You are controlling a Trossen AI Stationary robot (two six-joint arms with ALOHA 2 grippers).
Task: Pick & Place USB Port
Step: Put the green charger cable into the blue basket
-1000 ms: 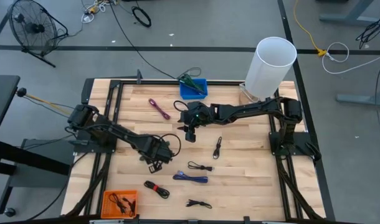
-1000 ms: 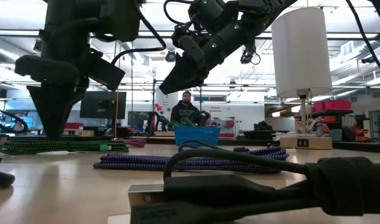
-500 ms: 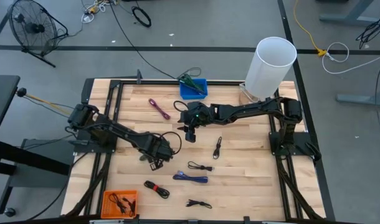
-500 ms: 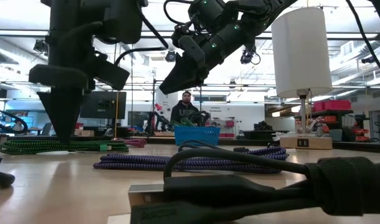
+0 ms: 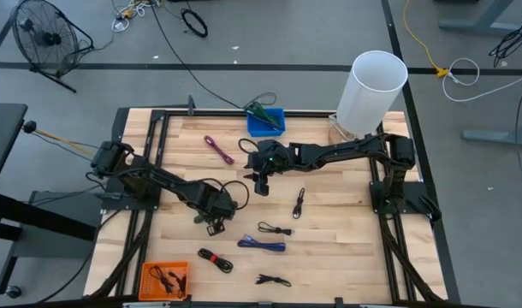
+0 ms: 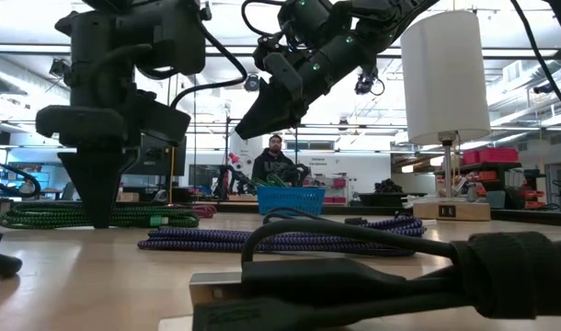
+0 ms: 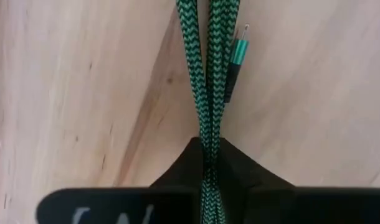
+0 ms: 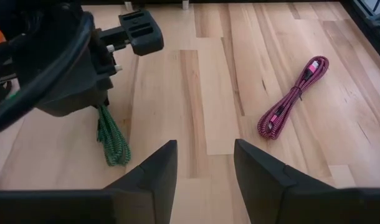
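The grasp step was in hand: the left end effector (image 7: 209,177) was down at the surface (image 5: 347,214) left of centre, its fingers pinched on the green braided cable (image 7: 205,93). Next, I judged, came a lift and handover to the right gripper. The right end effector (image 8: 205,165) hung above mid-surface, fingers apart and empty.

No text, brand or number can be read with any certainty. Two marks come close — pale strokes on the dark left gripper (image 7: 205,186) body in the left wrist view, cut off and unreadable — and a small dark label on the lamp base (image 6: 449,210), far right, too small to make out.
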